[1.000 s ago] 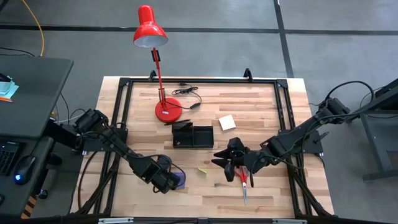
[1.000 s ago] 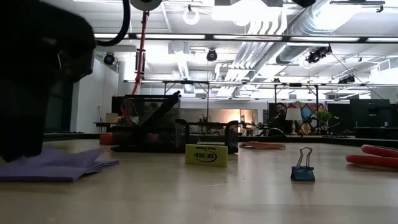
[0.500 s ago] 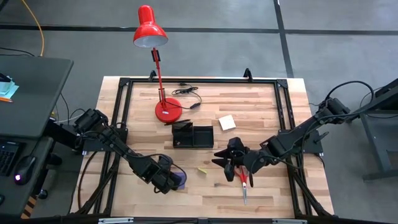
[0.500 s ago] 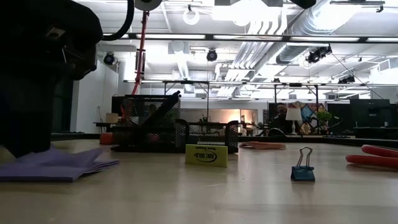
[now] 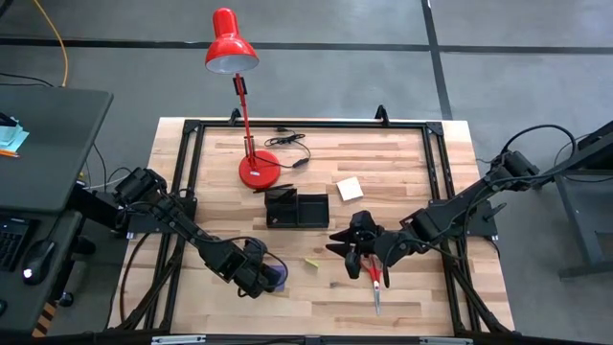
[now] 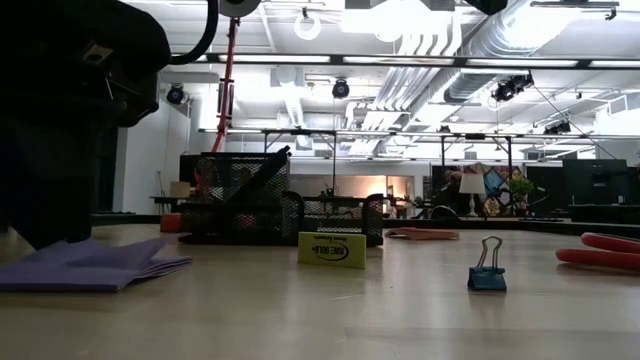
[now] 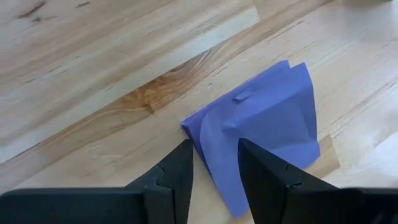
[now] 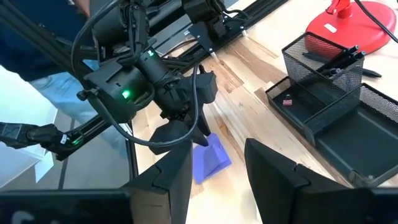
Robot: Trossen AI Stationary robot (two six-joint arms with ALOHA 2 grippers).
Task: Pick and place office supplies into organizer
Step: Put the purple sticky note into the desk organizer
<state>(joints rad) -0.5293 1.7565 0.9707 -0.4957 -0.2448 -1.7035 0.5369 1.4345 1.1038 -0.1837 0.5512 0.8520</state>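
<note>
Near the worktop's front edge, I am starting the pick of the purple note pad.
My left pincer (image 7: 214, 163) stands spread over a corner of the purple note pad (image 7: 267, 130), not yet clenched; next I judge I must close, lift, and carry it to the organizer (image 5: 297, 209). My right pincer (image 5: 347, 245) waits released above the scissors (image 5: 374, 279).

Bare tabletop (image 5: 220, 182) lies open left of the lamp base (image 5: 259, 170) and organizer (image 5: 297, 208). The right end effector (image 5: 347, 247), fingers spread, blocks the scissors (image 5: 374, 278); a binder clip (image 6: 486, 278) lies nearby.
</note>
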